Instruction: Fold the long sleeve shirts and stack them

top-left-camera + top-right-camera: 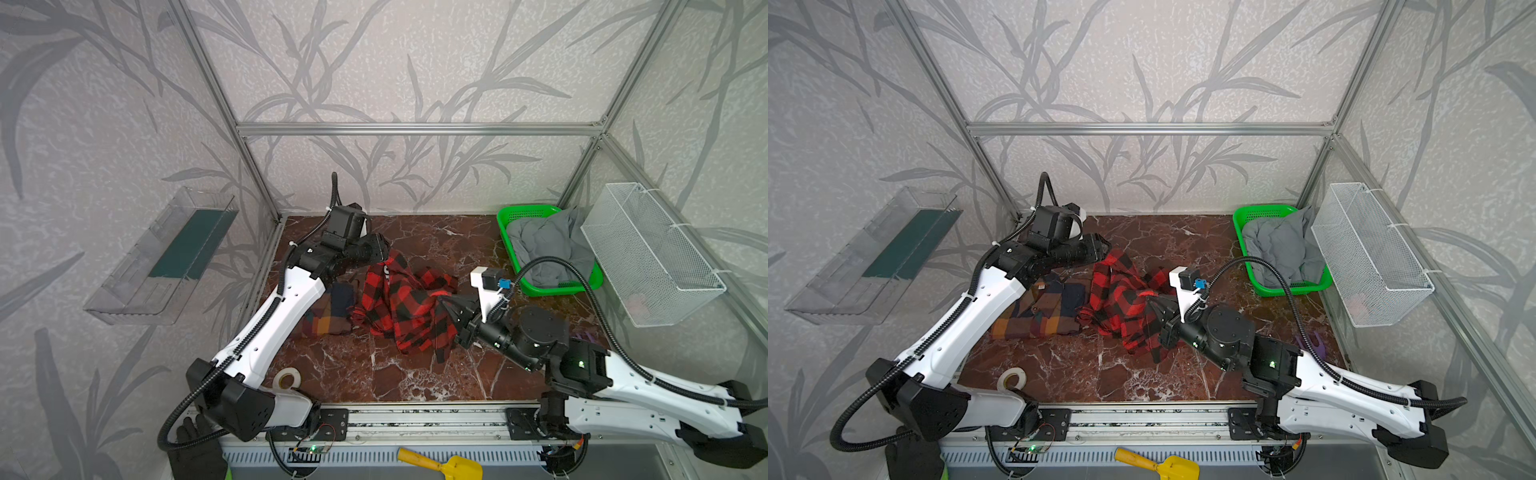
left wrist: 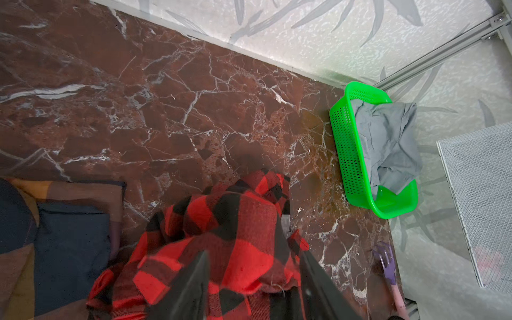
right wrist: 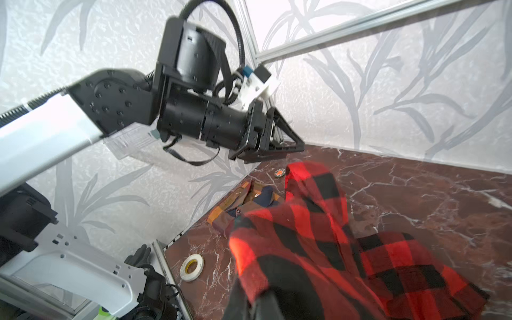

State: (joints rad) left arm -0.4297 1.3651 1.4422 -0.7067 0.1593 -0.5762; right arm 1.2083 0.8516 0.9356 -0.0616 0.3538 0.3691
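Note:
The red-and-black check long sleeve shirt (image 1: 399,307) (image 1: 1121,303) lies crumpled mid-table. One end rises under my left gripper (image 1: 384,249) (image 2: 255,253), whose jaws stand apart with the red cloth (image 2: 230,221) bunched between and below them. From the right wrist view the left gripper (image 3: 288,145) hangs just above the cloth's peak. My right gripper (image 1: 446,301) (image 3: 257,297) is shut on a fold at the shirt's right side (image 3: 318,235). The brown, orange and navy plaid shirt (image 1: 328,316) (image 1: 1038,311) (image 2: 69,235) lies folded to the left, partly under the left arm.
A green basket (image 1: 528,212) holding grey cloth stands at the back right, with a white wire basket (image 1: 648,253) on the wall beside it. A tape roll (image 1: 287,378) lies front left. A purple fork-like tool (image 1: 1312,345) sits by the right arm. A clear bin (image 1: 162,257) hangs on the left wall.

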